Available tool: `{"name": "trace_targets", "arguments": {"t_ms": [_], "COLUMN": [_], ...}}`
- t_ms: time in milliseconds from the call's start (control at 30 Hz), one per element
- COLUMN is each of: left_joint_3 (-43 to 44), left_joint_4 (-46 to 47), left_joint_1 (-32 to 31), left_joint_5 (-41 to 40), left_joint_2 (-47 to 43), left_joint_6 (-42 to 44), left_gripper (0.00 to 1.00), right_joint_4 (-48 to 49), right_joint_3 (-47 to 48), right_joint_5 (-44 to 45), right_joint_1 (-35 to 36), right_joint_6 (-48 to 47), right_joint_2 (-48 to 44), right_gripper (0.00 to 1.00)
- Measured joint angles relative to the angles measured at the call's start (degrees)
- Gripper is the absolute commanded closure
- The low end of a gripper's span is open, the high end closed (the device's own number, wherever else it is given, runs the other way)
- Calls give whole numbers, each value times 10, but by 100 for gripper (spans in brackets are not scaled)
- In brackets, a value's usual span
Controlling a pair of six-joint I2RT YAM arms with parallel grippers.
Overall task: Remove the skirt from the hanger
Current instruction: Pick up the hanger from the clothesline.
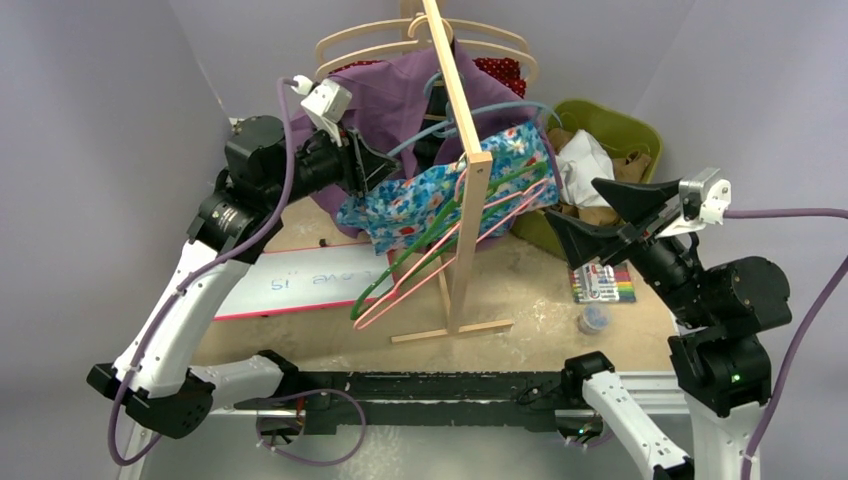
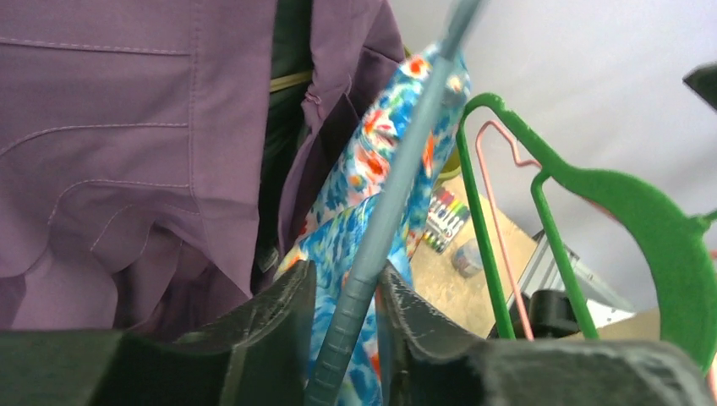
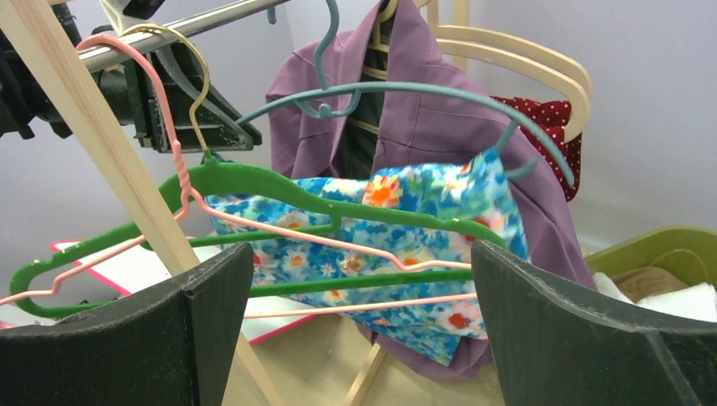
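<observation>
Hanging on the wooden rack (image 1: 466,260): flowered blue skirt (image 1: 430,195), draped over a grey hanger (image 2: 376,245); hooked alongside, a green hanger (image 3: 254,182); straddling the grey bar at the skirt's 9 o'clock, left tool (image 2: 347,279), narrowed close, grip impossible to tell; gaping fully at the skirt's 3 o'clock, holding nothing, right tool (image 1: 573,200).

Around me: plain pale lilac-grey walls (image 1: 90,90), corner seam running up at rear left. Desk (image 1: 530,290) top tan wood, scuffed white in patches. Wooden rack (image 1: 465,290) stands mid-desk. Light soft, even, from overhead.
</observation>
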Motion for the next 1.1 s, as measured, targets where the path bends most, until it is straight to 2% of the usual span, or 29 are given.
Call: {"name": "trace_targets", "arguments": {"t_ms": [100, 367, 533, 667, 867, 933, 1100], "left_joint_3": [-17, -39, -39, -39, -29, -16, 17], "left_joint_4": [7, 13, 13, 13, 9, 3, -9], "left_joint_1": [-1, -3, -3, -3, -4, -4, -3], "left_joint_5": [10, 17, 25, 30, 42, 43, 59], "left_joint_2": [-10, -38, -33, -27, -9, -3, 13], "left_joint_6": [14, 41, 56, 70, 90, 94, 80], "left_gripper": [80, 58, 56, 75, 95, 100, 100], "right_joint_4": [5, 8, 8, 8, 8, 8, 8], "right_joint_3": [-5, -5, -5, -5, -5, -5, -5], "right_joint_5": [0, 0, 0, 0, 1, 1, 1], "right_joint_1": [0, 0, 0, 0, 0, 0, 0], "right_joint_6": [3, 5, 6, 8, 9, 10, 12], "right_joint_2": [3, 11, 11, 11, 11, 10, 10], "right_gripper": [1, 1, 1, 1, 1, 1, 1]}}
